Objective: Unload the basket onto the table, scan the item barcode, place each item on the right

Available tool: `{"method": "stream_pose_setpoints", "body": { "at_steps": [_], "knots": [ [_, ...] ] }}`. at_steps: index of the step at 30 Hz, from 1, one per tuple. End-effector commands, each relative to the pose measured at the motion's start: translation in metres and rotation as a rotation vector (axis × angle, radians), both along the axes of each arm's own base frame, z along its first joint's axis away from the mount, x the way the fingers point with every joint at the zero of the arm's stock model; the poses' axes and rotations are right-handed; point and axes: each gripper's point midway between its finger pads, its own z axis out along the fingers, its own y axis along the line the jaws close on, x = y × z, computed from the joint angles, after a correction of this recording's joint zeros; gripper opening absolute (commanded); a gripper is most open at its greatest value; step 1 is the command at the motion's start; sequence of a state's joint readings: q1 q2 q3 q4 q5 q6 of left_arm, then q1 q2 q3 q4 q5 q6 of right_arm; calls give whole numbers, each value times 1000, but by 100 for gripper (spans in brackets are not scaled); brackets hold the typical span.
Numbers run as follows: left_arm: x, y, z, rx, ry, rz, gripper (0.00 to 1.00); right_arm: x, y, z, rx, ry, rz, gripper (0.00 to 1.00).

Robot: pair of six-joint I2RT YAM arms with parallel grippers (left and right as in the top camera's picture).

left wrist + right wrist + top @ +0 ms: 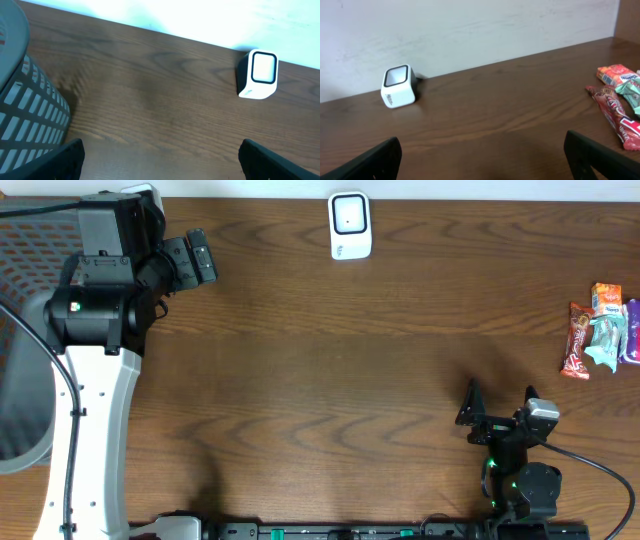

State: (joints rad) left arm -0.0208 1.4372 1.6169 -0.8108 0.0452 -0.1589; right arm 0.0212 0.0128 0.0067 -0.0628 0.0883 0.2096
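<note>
This looks like the very start: the snack packets (598,330) lie at three o'clock on the table (320,380), well apart from the white scanner (350,225) at twelve. The right gripper (498,408) at five o'clock, jaws wide and empty, should next reach for one. The left gripper (205,258) at ten o'clock gapes equally wide, holding nothing.

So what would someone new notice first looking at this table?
Probably the white barcode scanner, standing alone at the far edge of the table, near the middle. Next come the bright snack packets clustered at the right edge, and the grey mesh basket at the far left.
</note>
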Motion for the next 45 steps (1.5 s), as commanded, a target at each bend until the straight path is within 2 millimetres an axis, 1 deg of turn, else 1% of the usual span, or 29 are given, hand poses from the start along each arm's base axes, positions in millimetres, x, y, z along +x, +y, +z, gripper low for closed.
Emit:
{"method": "stream_pose_setpoints", "body": {
  "at_steps": [1, 8, 45],
  "knots": [
    [2, 3, 2, 5, -5, 14, 98, 0, 3, 0, -80, 4, 23, 99],
    [2, 3, 2, 5, -5, 14, 98, 0, 17, -2, -220, 11, 107, 99],
    [2, 3, 2, 5, -5, 14, 98, 0, 17, -3, -208, 13, 104, 99]
  ]
}}
